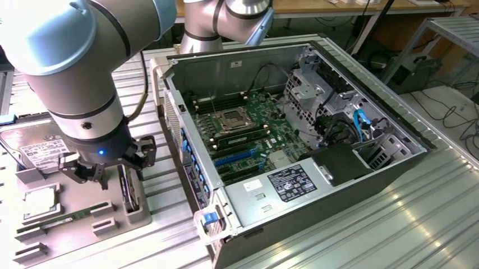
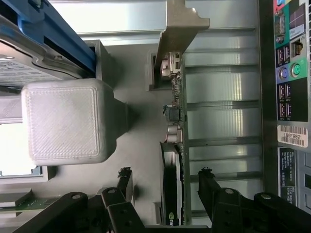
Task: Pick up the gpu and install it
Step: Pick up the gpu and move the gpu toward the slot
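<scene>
Pick-up stage, as I read it from the console. The gripper (image 1: 109, 171) hangs over the grey holder tray (image 1: 82, 230) on the exterior view's left, just beside the open computer case (image 1: 314, 129). The gpu (image 2: 171, 194) stands on edge in a slot of that tray, directly beneath the claw. Its silver bracket (image 2: 182, 24) marks the end farthest from the fingers. In the wrist view the card's long axis runs straight between the two fingertips (image 2: 208, 182). They stand wide, one facing each flat side, with a gap showing on both sides, so I take it that nothing is gripped. How far down the card the tips reach I cannot judge with confidence; they appear to be below its upper edge.
</scene>
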{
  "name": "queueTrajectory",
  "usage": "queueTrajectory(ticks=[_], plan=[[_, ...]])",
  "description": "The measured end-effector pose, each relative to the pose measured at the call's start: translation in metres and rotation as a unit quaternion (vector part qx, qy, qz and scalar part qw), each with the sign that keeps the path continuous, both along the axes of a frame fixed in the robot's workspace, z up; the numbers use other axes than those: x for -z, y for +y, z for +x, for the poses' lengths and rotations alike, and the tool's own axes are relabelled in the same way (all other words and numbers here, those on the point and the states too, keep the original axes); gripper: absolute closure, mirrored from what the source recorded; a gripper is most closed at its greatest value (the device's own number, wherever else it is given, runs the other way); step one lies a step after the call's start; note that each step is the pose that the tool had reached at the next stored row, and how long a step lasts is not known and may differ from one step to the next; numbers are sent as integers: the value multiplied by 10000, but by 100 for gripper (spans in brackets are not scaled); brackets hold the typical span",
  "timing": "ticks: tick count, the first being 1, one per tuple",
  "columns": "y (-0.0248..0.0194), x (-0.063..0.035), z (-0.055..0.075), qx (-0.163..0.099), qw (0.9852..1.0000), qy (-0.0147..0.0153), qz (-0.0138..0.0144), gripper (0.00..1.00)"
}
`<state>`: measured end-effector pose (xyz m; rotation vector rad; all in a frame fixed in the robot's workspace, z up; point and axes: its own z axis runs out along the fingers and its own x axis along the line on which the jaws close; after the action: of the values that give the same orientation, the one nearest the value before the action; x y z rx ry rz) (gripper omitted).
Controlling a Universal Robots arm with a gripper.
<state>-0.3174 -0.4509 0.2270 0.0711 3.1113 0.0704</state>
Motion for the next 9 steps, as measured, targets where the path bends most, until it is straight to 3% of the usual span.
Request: queueTrajectory(ticks=[5, 8, 9], plan=[[0, 71, 0, 0, 10000, 0, -1, 35], [0, 75, 1, 1, 10000, 1, -1, 49], [1, 77, 3, 1, 10000, 0, 0, 49]])
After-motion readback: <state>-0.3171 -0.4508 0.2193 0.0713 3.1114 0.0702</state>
